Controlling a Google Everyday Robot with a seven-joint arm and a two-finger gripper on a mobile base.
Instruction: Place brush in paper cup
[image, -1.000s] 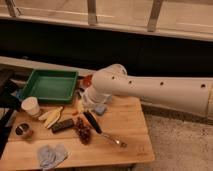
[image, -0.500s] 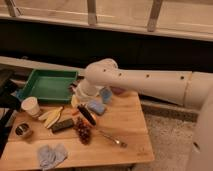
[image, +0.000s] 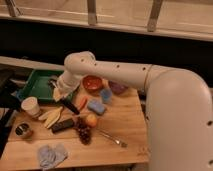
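My gripper (image: 56, 90) is at the end of the white arm, over the table's back left, just in front of the green tray. It is shut on the brush (image: 69, 105), whose black handle slants down to the right from the fingers. The brush's head is hidden at the gripper. The white paper cup (image: 31, 106) stands upright on the table's left side, to the left of the gripper and a little lower in the view. It is apart from the brush.
A green tray (image: 30, 79) sits at the back left. A metal tin (image: 22, 131), banana pieces (image: 50, 116), a dark bar (image: 62, 125), grapes (image: 84, 133), a silvery utensil (image: 112, 139), blue sponges (image: 96, 106), a red bowl (image: 92, 82) and a grey cloth (image: 50, 154) lie around.
The gripper has moved left and towards the back with the brush, which has left its place by the grapes. The arm now fills more of the right side.
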